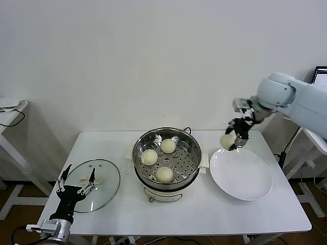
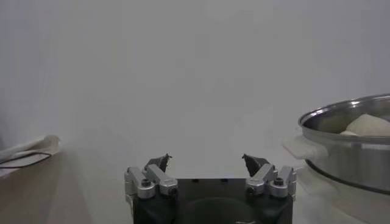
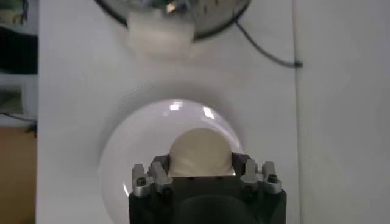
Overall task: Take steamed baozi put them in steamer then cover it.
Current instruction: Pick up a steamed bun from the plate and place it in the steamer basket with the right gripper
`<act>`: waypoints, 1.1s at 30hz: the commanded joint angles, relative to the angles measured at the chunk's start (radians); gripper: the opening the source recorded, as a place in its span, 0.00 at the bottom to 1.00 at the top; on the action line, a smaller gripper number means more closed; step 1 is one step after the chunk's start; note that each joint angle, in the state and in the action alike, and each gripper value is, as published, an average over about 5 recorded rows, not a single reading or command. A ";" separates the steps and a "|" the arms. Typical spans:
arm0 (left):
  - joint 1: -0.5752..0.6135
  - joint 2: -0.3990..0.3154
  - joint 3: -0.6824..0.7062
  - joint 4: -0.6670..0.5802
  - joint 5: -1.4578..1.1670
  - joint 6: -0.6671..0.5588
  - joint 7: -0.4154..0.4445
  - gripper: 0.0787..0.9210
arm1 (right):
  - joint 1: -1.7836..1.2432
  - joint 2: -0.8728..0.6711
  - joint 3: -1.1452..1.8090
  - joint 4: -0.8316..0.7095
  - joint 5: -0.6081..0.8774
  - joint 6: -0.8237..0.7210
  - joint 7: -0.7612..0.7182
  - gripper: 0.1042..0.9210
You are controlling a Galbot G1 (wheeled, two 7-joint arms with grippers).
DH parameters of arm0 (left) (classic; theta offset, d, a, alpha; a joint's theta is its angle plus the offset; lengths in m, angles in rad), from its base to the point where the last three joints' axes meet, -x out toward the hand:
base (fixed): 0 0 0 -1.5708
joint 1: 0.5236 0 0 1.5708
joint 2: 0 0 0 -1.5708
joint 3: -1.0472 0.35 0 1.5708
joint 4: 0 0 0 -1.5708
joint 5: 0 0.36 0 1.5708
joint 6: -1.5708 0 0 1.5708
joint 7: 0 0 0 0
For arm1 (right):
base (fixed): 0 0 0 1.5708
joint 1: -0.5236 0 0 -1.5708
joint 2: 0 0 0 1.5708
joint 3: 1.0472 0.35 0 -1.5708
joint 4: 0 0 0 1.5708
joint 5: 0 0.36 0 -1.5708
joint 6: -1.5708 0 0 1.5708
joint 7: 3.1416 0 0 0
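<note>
Three cream-white steamed baozi [image 1: 149, 156] [image 1: 168, 145] [image 1: 164, 174] lie on the perforated tray of the shiny steamer [image 1: 190, 164] at the table's middle. A fourth baozi [image 1: 227, 141] [image 3: 200, 152] hangs above the far left rim of the white plate [image 1: 250, 184], with my right gripper [image 1: 234, 138] [image 3: 202, 165] shut on it from both sides. The glass cover [image 1: 104, 190] with its white handle lies flat on the table at the left. My left gripper [image 1: 77, 179] [image 2: 206, 164] stands open over the cover's near edge, holding nothing.
The steamer's black cord [image 3: 268, 56] runs across the table behind the pot. A side table [image 1: 9, 113] stands at the far left, and a monitor corner [image 1: 320, 75] shows at the far right. The steamer's rim [image 2: 347, 112] shows in the left wrist view.
</note>
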 commanded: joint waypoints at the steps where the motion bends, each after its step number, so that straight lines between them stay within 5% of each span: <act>1: -0.006 0.006 -0.007 -0.002 -0.013 0.003 0.001 0.88 | 0.231 0.233 -0.216 0.091 0.276 -0.110 0.063 0.70; 17: -0.017 0.012 -0.029 0.016 -0.020 0.005 0.004 0.88 | -0.054 0.493 -0.088 -0.158 0.198 -0.116 0.080 0.70; 33: -0.026 0.016 -0.042 0.035 -0.026 0.006 0.008 0.88 | -0.155 0.487 -0.058 -0.224 0.094 -0.098 0.050 0.70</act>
